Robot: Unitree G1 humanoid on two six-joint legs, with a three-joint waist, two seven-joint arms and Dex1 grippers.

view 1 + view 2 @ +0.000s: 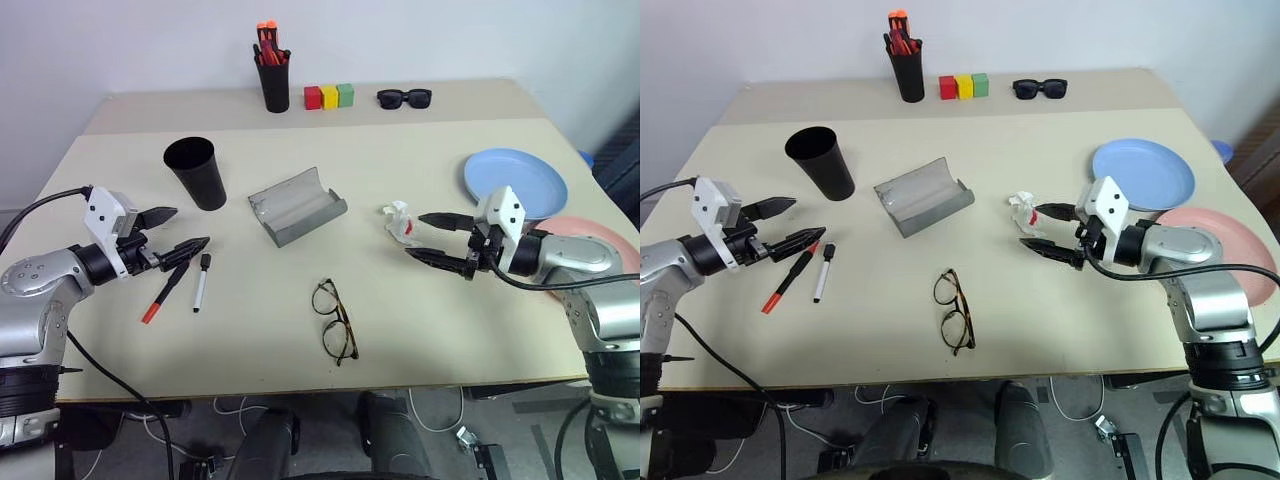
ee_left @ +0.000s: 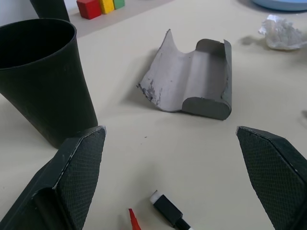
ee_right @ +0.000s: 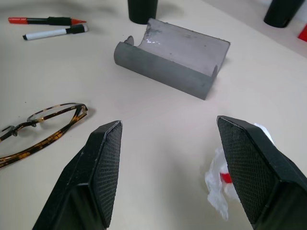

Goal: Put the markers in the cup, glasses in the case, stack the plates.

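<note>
Nothing is sorted yet, and both hands hover spread apart and empty above the table (image 1: 420, 330). The left hand (image 1: 178, 230) hangs just over the two markers (image 1: 185, 285), which lie side by side near the left edge; they look light, stiff and smooth, likely to roll, so a pinch across the middle of the barrel seems safest. The cup (image 1: 195, 172) stands upright just beyond them, light and probably easy to tip. The right hand (image 1: 432, 240) hangs by a crumpled wrapper (image 1: 398, 222). The glasses (image 1: 335, 320) lie near the front centre, thin-framed and fragile, best taken at the bridge. The case (image 1: 297, 205) lies open mid-table. The plates (image 1: 515, 180), blue and pink, sit apart at far right, rigid and shallow, with rims to grip.
</note>
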